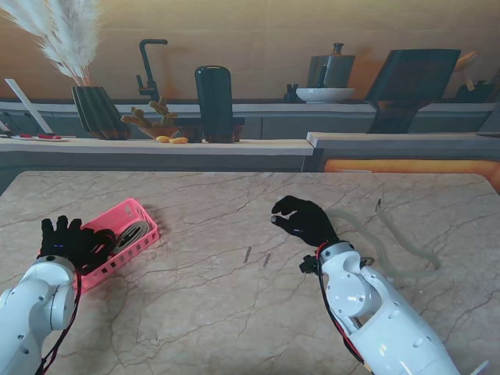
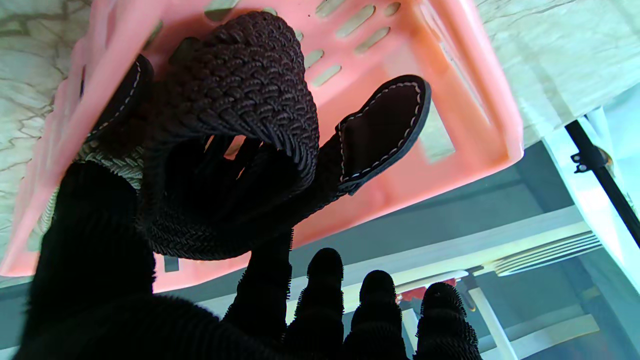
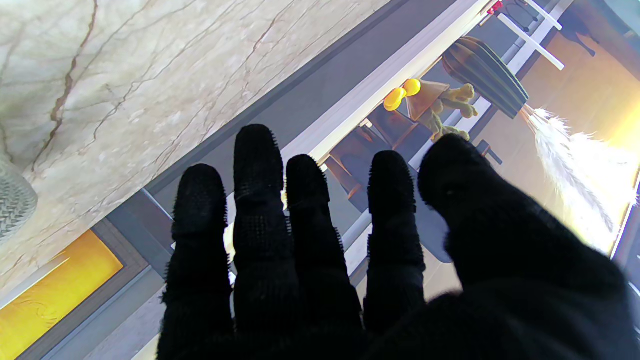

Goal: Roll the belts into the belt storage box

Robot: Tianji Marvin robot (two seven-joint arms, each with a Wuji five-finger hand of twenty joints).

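The pink storage box (image 1: 134, 248) sits at the table's left, with a rolled grey belt (image 1: 133, 232) inside. My left hand (image 1: 69, 239) is over the box's near end. In the left wrist view a loosely rolled dark braided belt (image 2: 250, 85) with a leather tip (image 2: 385, 130) lies in the box (image 2: 450, 100) between my thumb (image 2: 90, 250) and index finger. The other fingers stretch straight past the wall. My right hand (image 1: 305, 219) hovers part open over the table's middle right, fingers curved toward the thumb, holding nothing. A pale belt (image 1: 406, 248) lies unrolled on the table to its right.
Two small dark pieces (image 1: 247, 254) (image 1: 266, 259) lie on the marble between the hands. An end of the pale braided belt (image 3: 15, 200) shows at the edge of the right wrist view. A counter with vases and a faucet runs behind the table's far edge.
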